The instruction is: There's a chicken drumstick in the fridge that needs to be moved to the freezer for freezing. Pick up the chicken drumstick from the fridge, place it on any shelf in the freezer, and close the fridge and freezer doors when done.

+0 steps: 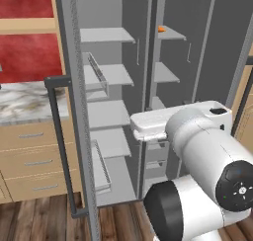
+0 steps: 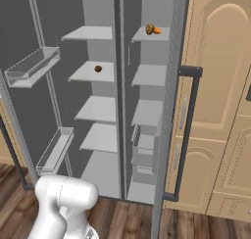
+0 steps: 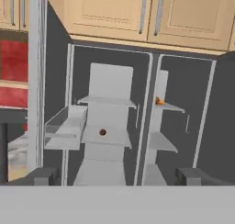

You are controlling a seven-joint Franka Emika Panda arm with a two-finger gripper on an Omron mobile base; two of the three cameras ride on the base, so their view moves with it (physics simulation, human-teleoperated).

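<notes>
Orange-brown and lumpy, the chicken drumstick [image 2: 152, 29] already lies on the top shelf [image 2: 150, 35] of the freezer [image 2: 149, 110], the narrower right half of the tall grey unit. You see it there from the hand view too, well apart from the gripper [image 3: 117, 176], whose jaws stand spread wide with nothing between them. In the fridge [image 2: 95, 110], the wider left half, a small dark red-brown ball [image 2: 98, 68] sits on the second broad shelf down. Both doors [image 2: 179, 110] hang open: the fridge door carries clear bins [image 2: 32, 66] on its inner face, and the freezer door swings out toward the tan cabinets [image 2: 220, 110]. A marble counter [image 1: 24, 104] shows at the left.
</notes>
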